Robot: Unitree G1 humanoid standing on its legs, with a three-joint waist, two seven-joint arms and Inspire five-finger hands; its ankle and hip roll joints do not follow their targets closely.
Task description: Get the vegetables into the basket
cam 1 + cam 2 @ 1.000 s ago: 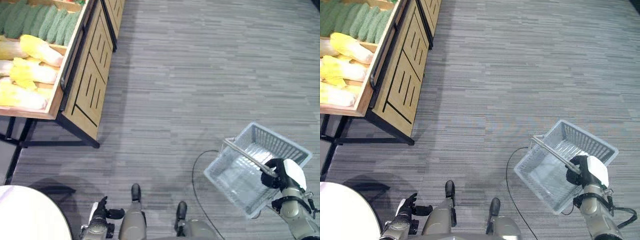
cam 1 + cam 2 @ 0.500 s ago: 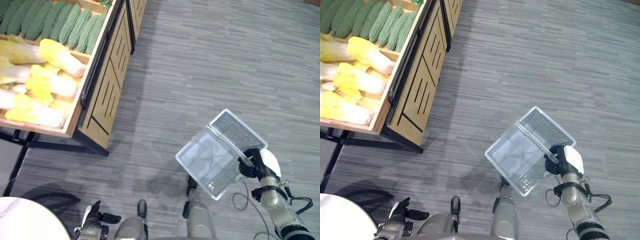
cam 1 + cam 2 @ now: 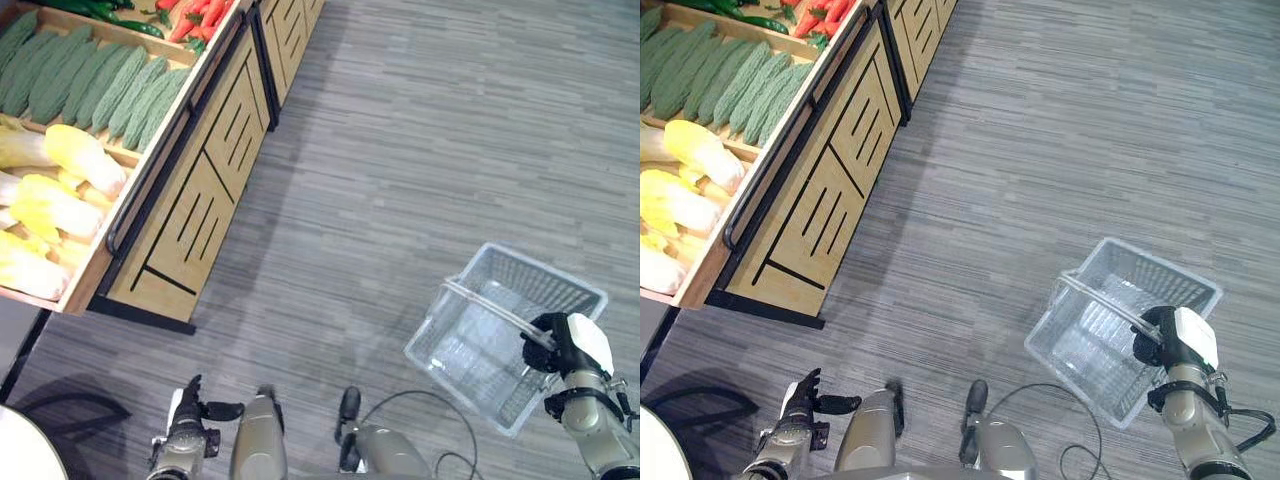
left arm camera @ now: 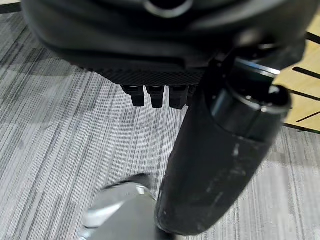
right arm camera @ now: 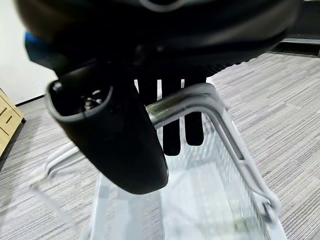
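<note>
Basket point(image 3: 500, 340) hangs from right hand point(image 3: 560, 345), fingers curled on handle; wide floor point(image 3: 420, 150) beside veg shelf point(image 3: 90, 130).

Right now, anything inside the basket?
No vegetables: the basket hangs from the right hand, its see-through bottom showing bare. The corner under the hand is covered. Vegetables sit in the wooden stand.

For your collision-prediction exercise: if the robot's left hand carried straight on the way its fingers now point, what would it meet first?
Probably the grey floor. In the left wrist view, the left hand has its fingers aimed down at bare flooring, with the wooden produce stand off to one side. Depth is unclear, so this is a judgement.
</note>
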